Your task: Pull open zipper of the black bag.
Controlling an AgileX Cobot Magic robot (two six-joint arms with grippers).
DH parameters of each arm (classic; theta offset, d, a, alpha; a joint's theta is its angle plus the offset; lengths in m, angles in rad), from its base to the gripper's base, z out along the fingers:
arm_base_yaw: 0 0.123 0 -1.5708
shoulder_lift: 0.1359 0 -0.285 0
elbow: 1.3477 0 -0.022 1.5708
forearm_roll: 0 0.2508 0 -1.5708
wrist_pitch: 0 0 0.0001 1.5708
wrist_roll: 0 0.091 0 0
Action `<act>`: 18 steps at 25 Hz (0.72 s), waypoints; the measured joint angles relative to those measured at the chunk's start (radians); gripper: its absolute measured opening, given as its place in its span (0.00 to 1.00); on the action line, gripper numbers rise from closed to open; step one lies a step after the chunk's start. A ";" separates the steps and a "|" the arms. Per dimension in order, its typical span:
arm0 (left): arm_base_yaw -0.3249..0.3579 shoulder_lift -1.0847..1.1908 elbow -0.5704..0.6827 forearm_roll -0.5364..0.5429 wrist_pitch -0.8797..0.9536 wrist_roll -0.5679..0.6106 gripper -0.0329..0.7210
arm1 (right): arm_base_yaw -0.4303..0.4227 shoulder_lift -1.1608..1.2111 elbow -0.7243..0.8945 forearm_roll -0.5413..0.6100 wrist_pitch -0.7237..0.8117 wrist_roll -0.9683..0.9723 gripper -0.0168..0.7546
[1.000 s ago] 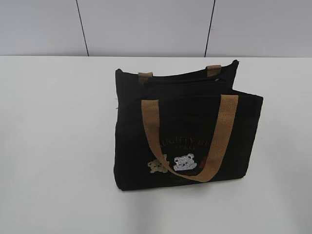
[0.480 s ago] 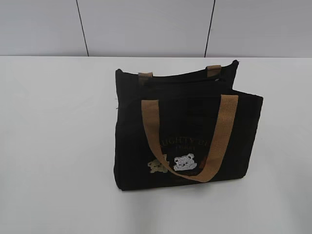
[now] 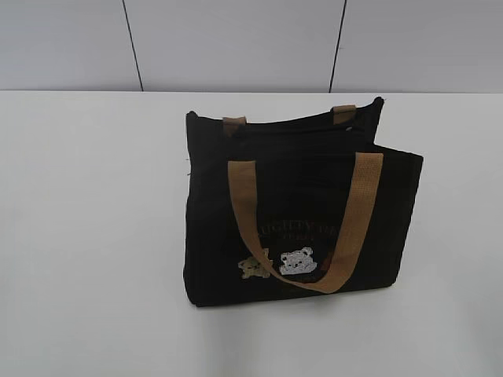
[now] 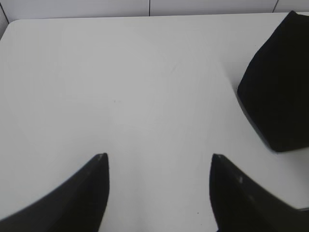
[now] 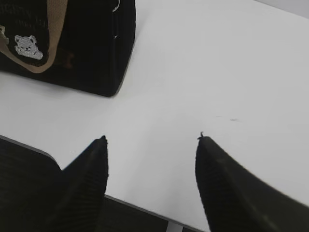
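A white worktop point(image 3: 86, 236) fills most of the exterior view, smooth and matte, with a soft grey shadow lying on it toward the lower middle. Behind it stands a pale grey wall point(image 3: 236, 39) of flat panels (two thin dark seams run down it, slightly slanted). In the left wrist view the worktop's far edge meets the same wall, and its far left corner is rounded. In the right wrist view the worktop's near edge runs across the lower left, and a few tiny dark specks dot its surface.
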 joint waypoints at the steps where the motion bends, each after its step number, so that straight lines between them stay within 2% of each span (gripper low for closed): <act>1: 0.000 0.000 -0.001 -0.001 0.000 0.001 0.69 | 0.000 -0.004 0.000 0.000 0.001 0.000 0.59; 13: 0.019 0.000 -0.001 -0.016 0.000 0.003 0.68 | -0.009 -0.005 0.000 0.036 0.000 0.022 0.59; 18: 0.071 0.000 -0.001 -0.017 0.000 0.003 0.64 | -0.120 -0.005 0.000 0.038 0.000 0.023 0.59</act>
